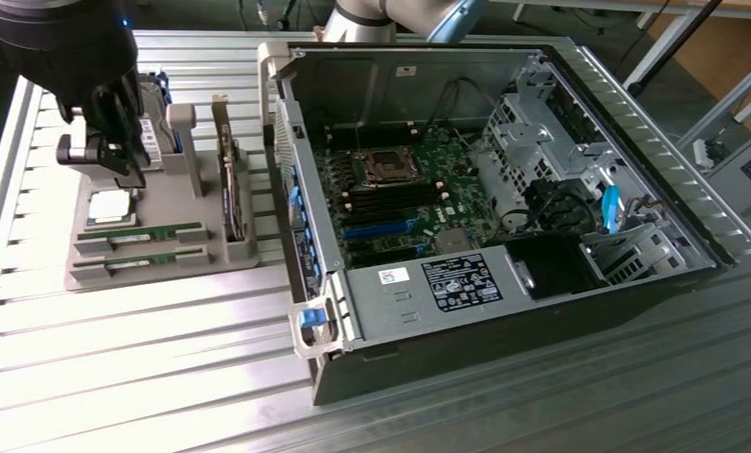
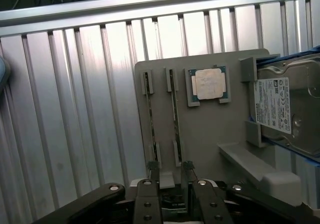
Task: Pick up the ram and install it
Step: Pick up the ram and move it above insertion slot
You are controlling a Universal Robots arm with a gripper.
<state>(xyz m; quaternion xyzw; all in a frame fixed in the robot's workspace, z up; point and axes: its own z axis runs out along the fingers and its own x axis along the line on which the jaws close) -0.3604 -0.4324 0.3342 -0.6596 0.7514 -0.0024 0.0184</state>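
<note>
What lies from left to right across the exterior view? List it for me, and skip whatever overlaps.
ram → blue tab on the case's front → CPU socket → blue cable

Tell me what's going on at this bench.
The arm's tool, open and empty, hovers over the grey parts holder, close to two ram sticks lying in its slots. A processor and a hard drive sit in the holder too. The open computer case stands beside it; no ram has been picked up yet.
</note>
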